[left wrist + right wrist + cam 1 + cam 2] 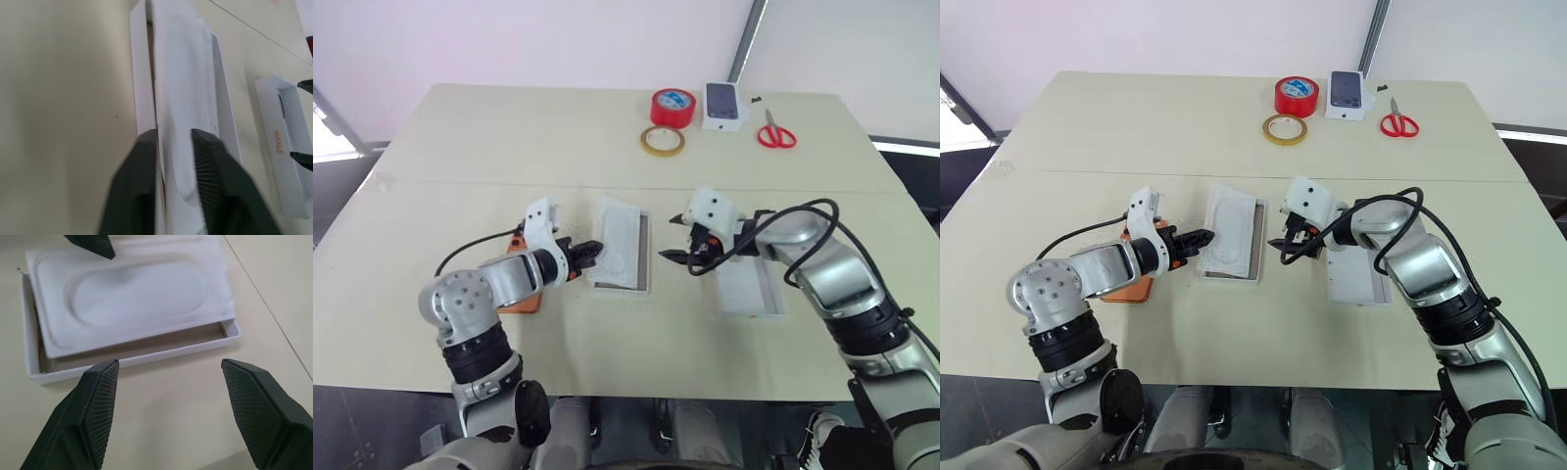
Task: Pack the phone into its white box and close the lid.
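Cataloguing: items on the beige surface, seen from the head and both wrists.
White box: shallow tray at centre of the surface, grey-brown floor showing along one long side.
Insert: thin white sheet with an oval recess, lying askew in the white box; it covers most of the floor and overhangs the wall on the robot's left.
Left end effector: at the left edge of the white box, fingers only slightly apart, one on each side of the insert's edge; whether they press it cannot be told.
Right end effector: just right of the white box, above the surface, fingers spread wide with nothing between them.
Phone: orange, flat on the surface left of the white box, largely hidden under the left forearm.
Lid: white, open side up, right of the white box and partly under the right arm; orange lettering on its side wall in the left wrist view.
Red tape roll: far side of the surface.
Tan tape roll: just in front of the red tape roll.
Smaller white box: dark phone picture on top, just right of the red tape roll.
Scissors: red-handled, right of the smaller white box.
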`<state>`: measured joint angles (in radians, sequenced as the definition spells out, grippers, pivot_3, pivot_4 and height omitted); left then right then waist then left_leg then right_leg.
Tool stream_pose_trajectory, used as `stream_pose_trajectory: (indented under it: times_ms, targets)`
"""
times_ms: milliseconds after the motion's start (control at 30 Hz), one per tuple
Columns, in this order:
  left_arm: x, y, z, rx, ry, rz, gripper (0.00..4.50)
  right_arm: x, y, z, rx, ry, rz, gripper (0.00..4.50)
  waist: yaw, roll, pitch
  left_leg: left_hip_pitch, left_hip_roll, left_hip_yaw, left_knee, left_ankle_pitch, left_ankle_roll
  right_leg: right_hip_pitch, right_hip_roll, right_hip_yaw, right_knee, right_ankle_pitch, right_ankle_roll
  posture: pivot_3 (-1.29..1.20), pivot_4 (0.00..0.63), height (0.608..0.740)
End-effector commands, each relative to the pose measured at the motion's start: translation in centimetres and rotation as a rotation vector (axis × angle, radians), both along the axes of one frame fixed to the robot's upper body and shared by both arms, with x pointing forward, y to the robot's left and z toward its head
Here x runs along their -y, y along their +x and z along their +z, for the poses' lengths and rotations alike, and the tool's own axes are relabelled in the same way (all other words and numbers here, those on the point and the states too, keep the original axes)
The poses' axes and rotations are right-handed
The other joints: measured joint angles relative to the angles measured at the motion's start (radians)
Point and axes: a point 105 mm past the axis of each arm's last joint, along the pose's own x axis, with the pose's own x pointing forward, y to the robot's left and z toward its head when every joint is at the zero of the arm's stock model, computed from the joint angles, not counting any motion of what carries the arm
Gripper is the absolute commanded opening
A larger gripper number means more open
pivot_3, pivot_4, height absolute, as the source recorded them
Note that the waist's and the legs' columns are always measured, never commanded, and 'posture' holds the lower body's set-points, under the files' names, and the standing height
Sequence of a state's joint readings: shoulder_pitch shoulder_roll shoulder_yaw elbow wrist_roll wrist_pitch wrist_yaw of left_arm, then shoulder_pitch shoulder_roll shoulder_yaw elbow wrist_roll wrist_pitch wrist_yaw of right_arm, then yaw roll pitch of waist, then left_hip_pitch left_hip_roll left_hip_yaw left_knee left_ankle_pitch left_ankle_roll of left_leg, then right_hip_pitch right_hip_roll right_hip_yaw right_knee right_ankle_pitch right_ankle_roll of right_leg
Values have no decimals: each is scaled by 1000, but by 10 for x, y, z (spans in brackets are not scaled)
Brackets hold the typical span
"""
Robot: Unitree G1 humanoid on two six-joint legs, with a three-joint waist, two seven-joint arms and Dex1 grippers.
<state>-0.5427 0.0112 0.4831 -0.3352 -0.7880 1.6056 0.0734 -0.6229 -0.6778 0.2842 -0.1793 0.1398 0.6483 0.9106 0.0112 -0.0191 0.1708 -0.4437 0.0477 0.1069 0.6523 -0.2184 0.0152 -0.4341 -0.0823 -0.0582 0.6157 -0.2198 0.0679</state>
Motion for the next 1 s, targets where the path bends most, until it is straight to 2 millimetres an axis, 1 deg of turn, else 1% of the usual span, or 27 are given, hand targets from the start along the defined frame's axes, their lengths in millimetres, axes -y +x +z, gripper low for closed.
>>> stream_pose_trajectory:
  times_ms: [33, 133, 267, 367, 433, 533, 600, 700, 767, 867, 1000]
  targets:
    - [6, -5, 8, 44, 1, -41, 2960, -2, 4, 12, 48, 19, 4, 3507, 0, 0, 0, 0, 0, 0, 0, 0, 0, 0, 0, 0, 0, 0, 0, 0, 150, 740]
    - [6, -6, 11, 55, -5, -49, 4444, -3, 6, 13, 51, 23, 2, 3507, -1, 0, 0, 0, 0, 0, 0, 0, 0, 0, 0, 0, 0, 0, 0, 0, 150, 740]
    - [2, -6, 16, 77, -8, -47, 4444, -7, 9, 14, 54, 35, -4, 3507, -1, 0, 0, 0, 0, 0, 0, 0, 0, 0, 0, 0, 0, 0, 0, 0, 150, 740]
    - [-11, -3, 29, 131, -4, -18, 4485, -15, 12, 17, 50, 64, -12, 2659, -4, 0, 0, 0, 0, 0, 0, 0, 0, 0, 0, 0, 0, 0, 0, 0, 150, 740]
    - [-39, 0, 38, 217, 80, 35, 4485, -34, 18, 16, 42, 87, -23, 1681, -15, 0, 0, 0, 0, 0, 0, 0, 0, 0, 1, 0, 1, 0, 0, 0, 150, 740]
    - [-64, -2, 42, 296, 193, 54, 4485, -54, 20, 14, 35, 100, -19, 126, -30, 0, 0, 1, 1, 0, -4, 2, -4, -2, 1, 0, 2, 0, 0, 0, 150, 740]
    - [-78, -6, 43, 353, 261, 36, 4485, -67, 25, 12, 32, 107, -39, 49, -29, 1, 0, 1, 1, 0, -5, 3, -5, -4, 1, 0, 4, 0, 0, 0, 150, 740]
    - [-86, -14, 43, 425, 332, -25, 4485, -77, 33, 8, 42, 99, -66, 49, -26, 1, 0, -1, 1, 1, -5, 3, -7, -6, 0, 0, 5, 0, -1, 0, 150, 740]
    - [-93, -22, 37, 450, 390, -79, 4485, -83, 40, 2, 29, 79, -101, 49, -28, 1, 0, -2, 1, 1, -5, 2, -9, -7, -3, 0, 4, 0, -1, 0, 150, 740]
    - [-100, -35, 27, 454, 435, -164, 4485, -93, 48, -3, 46, 60, -124, 49, -32, 1, 0, -2, 1, 1, -7, 1, -10, -11, -6, 1, 1, 1, -3, 0, 150, 740]
    - [-105, -49, 18, 440, 467, -243, 4485, -102, 54, -9, 44, 52, -136, 49, -33, 1, 0, -4, 0, 2, -12, 2, -11, -15, -7, 2, -1, 1, -3, 0, 150, 740]
